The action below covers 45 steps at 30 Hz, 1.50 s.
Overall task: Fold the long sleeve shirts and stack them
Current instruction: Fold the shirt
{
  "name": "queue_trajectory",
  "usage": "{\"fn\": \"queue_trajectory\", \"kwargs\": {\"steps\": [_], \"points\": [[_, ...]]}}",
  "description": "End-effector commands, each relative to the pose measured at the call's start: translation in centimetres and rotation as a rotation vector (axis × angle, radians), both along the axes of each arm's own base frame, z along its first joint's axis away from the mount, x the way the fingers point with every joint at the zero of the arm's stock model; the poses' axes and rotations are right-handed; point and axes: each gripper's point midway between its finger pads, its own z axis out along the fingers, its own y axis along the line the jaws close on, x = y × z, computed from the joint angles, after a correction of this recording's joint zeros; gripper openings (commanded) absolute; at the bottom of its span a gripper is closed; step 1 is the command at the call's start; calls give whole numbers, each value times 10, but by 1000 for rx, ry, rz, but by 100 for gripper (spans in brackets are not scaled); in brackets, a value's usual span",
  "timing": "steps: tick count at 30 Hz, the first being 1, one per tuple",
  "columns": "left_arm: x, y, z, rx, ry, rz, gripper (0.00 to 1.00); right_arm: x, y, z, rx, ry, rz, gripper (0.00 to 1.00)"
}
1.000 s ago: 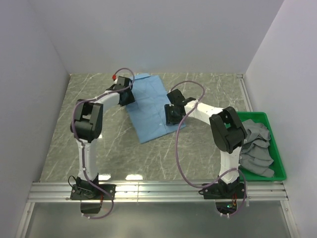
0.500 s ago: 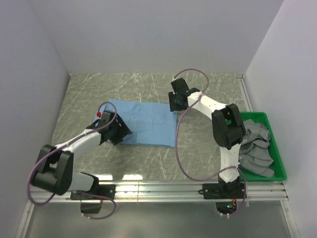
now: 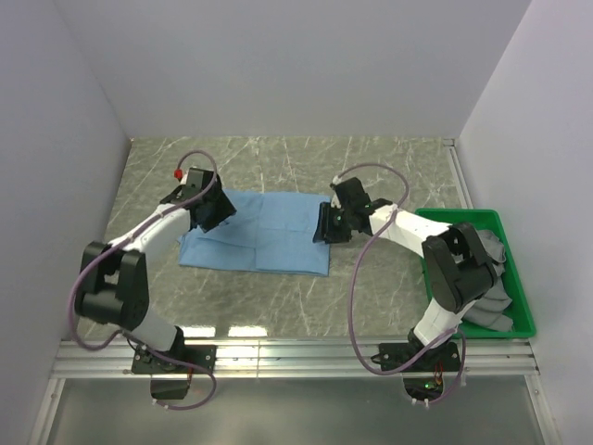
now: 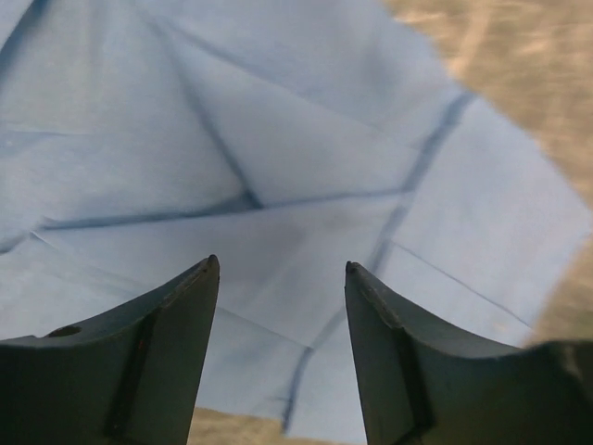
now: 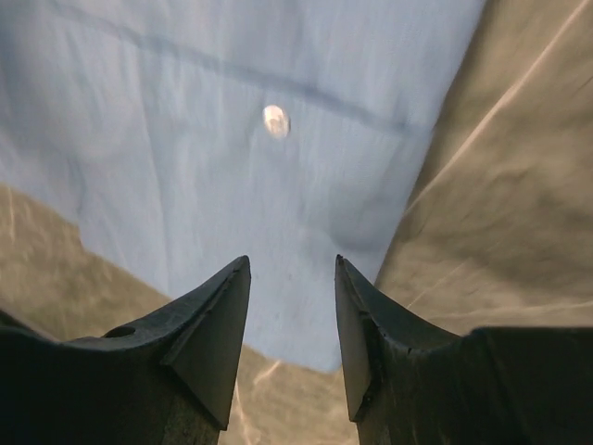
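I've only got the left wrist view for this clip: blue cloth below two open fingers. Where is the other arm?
Observer: The right gripper is at the right edge of the blue shirt, jaws apart.
Reviewer: Gripping cloth?
Observer: No; its wrist view shows nothing between the fingers, just a pale button on the cloth below.
Reviewer: Any more shirts?
Observer: Grey garments lie heaped in a green tray at the right.

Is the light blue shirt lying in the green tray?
No, the light blue shirt lies flat on the table, left of the green tray, which holds grey cloth.
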Motion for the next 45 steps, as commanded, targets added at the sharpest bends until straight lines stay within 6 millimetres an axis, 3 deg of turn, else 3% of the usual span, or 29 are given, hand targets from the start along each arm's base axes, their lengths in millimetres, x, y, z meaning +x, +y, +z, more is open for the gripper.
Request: {"fn": "queue_trajectory", "kwargs": {"steps": [1,7,12,15,16,20,21,23,24,26,27,29,30,33,36,40,45], "points": [[3,15,-25,44,70,20,62,-17,20,-2,118,56,22,49],[-9,17,-69,-33,183,94,60,-15,16,-32,89,147,29,47],[-21,28,-80,-65,198,162,60,5,5,-51,57,172,-6,47],[-17,32,-67,-49,169,157,64,20,3,-43,58,136,-10,47],[-12,30,-54,-47,137,141,69,24,1,-37,62,117,-9,47],[-3,22,-16,12,44,73,83,36,-9,4,56,2,-29,47],[-5,9,-8,41,24,28,86,35,-13,21,65,-40,-41,47],[0,-3,17,125,-45,-27,97,39,-30,35,49,-80,-100,49],[-7,-30,25,149,-75,-105,99,35,-39,47,47,-112,-123,50],[-7,-56,42,194,-152,-206,99,33,-61,54,8,-142,-204,53],[-18,-82,46,201,-179,-286,99,28,-70,63,6,-167,-233,54],[-25,-108,52,238,-228,-385,99,22,-85,68,1,-177,-295,57],[-34,-133,55,255,-271,-452,99,19,-99,72,6,-191,-344,61],[-53,-180,52,333,-322,-624,93,10,-122,79,28,-207,-442,76],[-60,-222,39,450,-327,-737,93,2,-140,85,12,-227,-518,91],[-67,-261,21,541,-334,-817,90,-6,-159,96,6,-266,-613,98],[-75,-287,-7,552,-336,-926,81,-15,-181,107,-1,-332,-720,100]]}}
